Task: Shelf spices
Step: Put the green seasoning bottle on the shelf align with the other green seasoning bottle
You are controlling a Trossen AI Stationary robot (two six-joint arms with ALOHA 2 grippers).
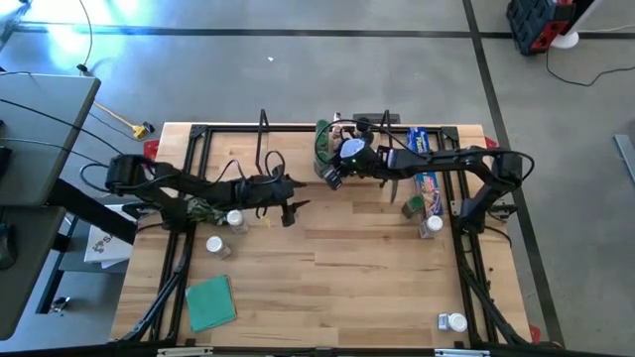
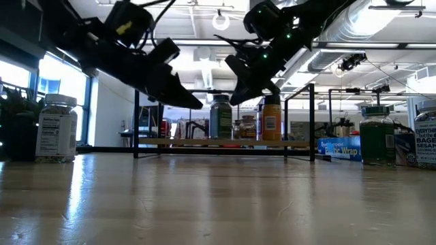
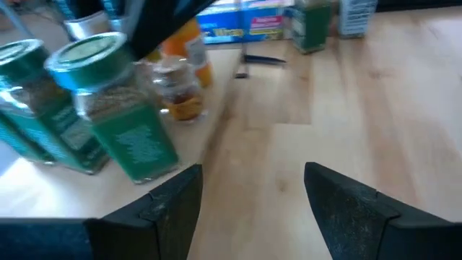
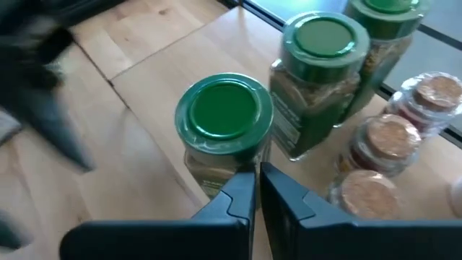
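Green-lidded jar [image 4: 225,115] sits on the shelf [image 2: 225,141] below the closed, empty right tool [image 4: 257,189]; lift straight up. Left tool [image 3: 253,195] hangs open.

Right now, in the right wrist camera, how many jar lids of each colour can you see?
Green lids: 3
Brown lids: 3
Total: 6 lids plainly in view

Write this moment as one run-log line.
left gripper open, empty | right gripper shut above green-lidded jar | shelf partly filled
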